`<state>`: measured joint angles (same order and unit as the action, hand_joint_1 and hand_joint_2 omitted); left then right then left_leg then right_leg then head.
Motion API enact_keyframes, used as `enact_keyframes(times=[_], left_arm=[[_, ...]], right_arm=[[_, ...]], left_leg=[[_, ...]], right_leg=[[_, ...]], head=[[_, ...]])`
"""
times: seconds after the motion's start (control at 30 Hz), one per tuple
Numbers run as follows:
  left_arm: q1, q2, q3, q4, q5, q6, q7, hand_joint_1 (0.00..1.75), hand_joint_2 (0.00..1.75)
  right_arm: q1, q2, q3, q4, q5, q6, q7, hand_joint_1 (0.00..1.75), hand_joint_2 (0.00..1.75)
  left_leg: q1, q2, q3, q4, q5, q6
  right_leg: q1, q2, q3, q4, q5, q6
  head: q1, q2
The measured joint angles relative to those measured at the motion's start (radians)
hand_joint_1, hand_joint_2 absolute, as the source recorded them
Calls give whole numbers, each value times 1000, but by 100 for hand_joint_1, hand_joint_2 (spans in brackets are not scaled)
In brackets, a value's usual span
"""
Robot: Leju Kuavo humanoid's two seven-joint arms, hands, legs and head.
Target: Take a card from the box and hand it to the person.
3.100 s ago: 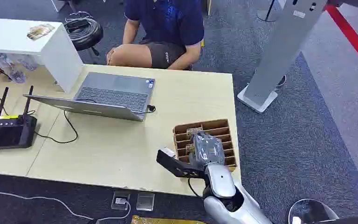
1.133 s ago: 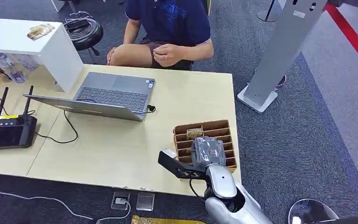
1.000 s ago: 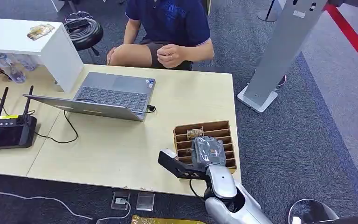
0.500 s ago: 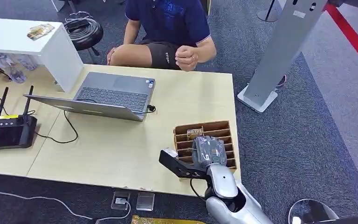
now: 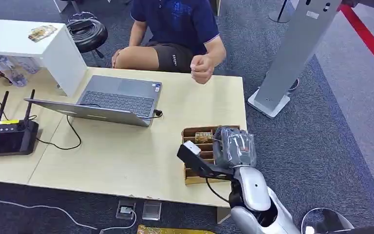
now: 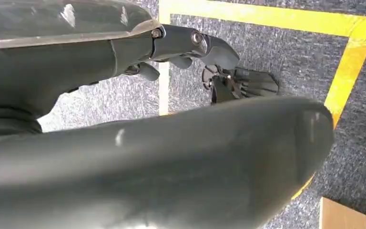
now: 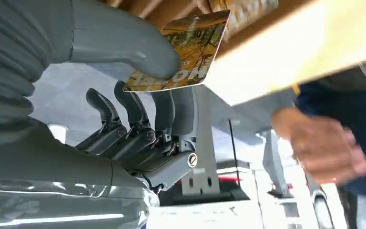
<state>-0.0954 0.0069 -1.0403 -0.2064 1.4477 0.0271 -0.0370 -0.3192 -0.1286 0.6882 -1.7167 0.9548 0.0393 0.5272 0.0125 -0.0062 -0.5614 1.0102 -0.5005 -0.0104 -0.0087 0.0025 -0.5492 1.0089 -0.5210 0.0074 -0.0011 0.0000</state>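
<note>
Head view: right hand [image 5: 234, 146] above the box [image 5: 195, 176] at the table [image 5: 126, 151] edge; person's hand [image 5: 202, 69] raised across the table, well apart. Card hidden here behind the hand.

Right wrist view: card [image 7: 183, 55] pinched between thumb [image 7: 124, 43] and fingers [image 7: 171, 109], just clear of the box slots. Long axis diagonally across the fingers, free end toward the person's blurred hand. Pick-up apparently done; handing over left.

Left wrist view: left hand [image 6: 190, 45] over carpet, holding nothing, fingers loosely apart.
</note>
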Motion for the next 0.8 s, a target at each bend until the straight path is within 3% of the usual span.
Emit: enact_keyframes(times=[0.2, 0.43, 0.57, 0.8], left_arm=[[-1, 0, 0, 0, 0, -2, -3, 0, 0], [-3, 0, 0, 0, -22, -3, 5, 0, 0], [-6, 0, -1, 0, -24, -3, 6, 0, 0], [-9, 0, -5, 0, -25, 2, 16, 0, 0]], right_arm=[[-52, -12, -19, -36, -46, -41, -13, 150, 175], [-168, 10, -33, 52, -58, -103, -113, 150, 175], [-248, 36, -33, 167, -55, -127, -157, 150, 175], [-349, 95, -26, 404, -1, -228, -227, 150, 175]], left_leg=[[0, 0, 0, 0, 0, 0], [0, -1, 0, 0, 0, 0], [0, -1, -1, 0, 0, 0], [0, -1, -2, 0, 0, 0]], right_leg=[[0, 0, 0, 0, 0, 0], [0, -1, 1, 0, 0, 0], [0, -1, 0, 1, 0, 0], [0, -1, 0, 1, 0, 0]], head=[[-2, 0], [0, 0], [-1, 0], [-1, 0]])
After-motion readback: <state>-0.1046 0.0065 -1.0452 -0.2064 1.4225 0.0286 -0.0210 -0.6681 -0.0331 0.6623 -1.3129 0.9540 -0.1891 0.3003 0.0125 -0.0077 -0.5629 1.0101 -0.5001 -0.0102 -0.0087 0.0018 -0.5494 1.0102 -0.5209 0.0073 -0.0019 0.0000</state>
